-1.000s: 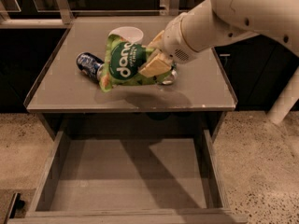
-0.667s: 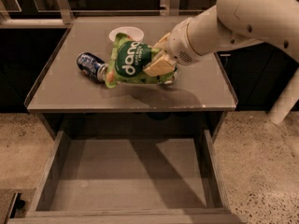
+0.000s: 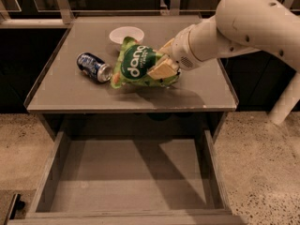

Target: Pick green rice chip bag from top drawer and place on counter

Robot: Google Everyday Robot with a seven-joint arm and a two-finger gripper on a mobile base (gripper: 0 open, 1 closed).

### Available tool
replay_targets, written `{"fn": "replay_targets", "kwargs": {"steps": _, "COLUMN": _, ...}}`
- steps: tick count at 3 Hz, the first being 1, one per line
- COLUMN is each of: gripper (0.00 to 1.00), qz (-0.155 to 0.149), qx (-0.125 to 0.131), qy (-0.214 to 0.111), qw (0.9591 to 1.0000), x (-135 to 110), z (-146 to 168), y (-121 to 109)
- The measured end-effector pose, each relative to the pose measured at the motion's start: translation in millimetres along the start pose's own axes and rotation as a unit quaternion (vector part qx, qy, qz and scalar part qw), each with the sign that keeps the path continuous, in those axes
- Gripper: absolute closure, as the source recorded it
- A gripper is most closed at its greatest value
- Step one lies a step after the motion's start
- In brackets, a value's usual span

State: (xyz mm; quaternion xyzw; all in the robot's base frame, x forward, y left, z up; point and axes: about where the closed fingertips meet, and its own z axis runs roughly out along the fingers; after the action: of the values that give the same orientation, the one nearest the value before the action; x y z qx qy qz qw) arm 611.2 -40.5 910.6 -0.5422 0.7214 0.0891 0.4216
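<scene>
**Set the bag down gently, clear of the can**

The table (image 3: 206,88) has bare surface in front of and to the right of the load. Below it, the top drawer (image 3: 126,182) stands pulled out, its bottom bare. The green rice chip bag (image 3: 133,64) hangs tilted low over the table's middle. Its left corner is just beside a blue can (image 3: 93,67) lying on its side, and a white bowl (image 3: 126,34) sits just behind. The tool (image 3: 161,71) is starting to open at the bag's right side. Best, I judge, to finish letting go and lift away without nudging the can.
</scene>
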Motion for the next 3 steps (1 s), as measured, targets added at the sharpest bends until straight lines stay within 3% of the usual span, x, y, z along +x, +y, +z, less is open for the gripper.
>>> {"fn": "replay_targets", "kwargs": {"steps": 3, "gripper": 0.13, "qz": 0.0, "qx": 0.0, "qy": 0.0, "qw": 1.0, "x": -0.1, "z": 0.0, "y": 0.0}}
